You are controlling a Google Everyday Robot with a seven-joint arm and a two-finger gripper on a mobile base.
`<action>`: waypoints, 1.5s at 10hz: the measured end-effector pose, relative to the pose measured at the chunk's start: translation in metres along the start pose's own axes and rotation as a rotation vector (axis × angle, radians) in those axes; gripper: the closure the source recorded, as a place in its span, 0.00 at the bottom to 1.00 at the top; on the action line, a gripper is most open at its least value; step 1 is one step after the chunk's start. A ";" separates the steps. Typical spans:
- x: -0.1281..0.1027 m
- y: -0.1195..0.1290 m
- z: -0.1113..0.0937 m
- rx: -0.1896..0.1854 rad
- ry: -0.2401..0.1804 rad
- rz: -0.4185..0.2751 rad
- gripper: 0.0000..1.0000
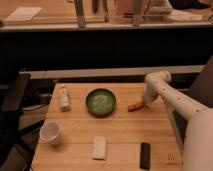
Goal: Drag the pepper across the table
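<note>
The pepper (134, 106) is a small orange-red tapered piece lying on the light wooden table (120, 135), right of the green bowl (100, 102). My gripper (144, 103) hangs from the white arm at the table's right side and sits right at the pepper's right end, touching or nearly touching it. The arm's wrist hides the gripper's tips.
A white bottle (64, 98) lies at the left rear. A white paper cup (51, 133) stands front left. A white packet (99, 148) and a black rectangular device (145, 155) lie near the front edge. A dark chair (12, 107) stands left of the table.
</note>
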State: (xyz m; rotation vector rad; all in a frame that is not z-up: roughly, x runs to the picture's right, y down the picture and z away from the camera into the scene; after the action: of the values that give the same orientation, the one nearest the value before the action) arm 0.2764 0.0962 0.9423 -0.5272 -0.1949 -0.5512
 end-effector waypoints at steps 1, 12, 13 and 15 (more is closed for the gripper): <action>-0.001 0.000 -0.001 -0.002 0.000 0.003 1.00; -0.006 0.005 -0.002 -0.018 -0.006 0.040 1.00; -0.007 0.006 -0.002 -0.018 -0.006 0.043 1.00; -0.007 0.007 -0.003 -0.022 -0.007 0.052 1.00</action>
State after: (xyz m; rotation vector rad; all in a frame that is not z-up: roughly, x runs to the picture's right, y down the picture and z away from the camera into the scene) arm 0.2740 0.1028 0.9350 -0.5547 -0.1818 -0.5014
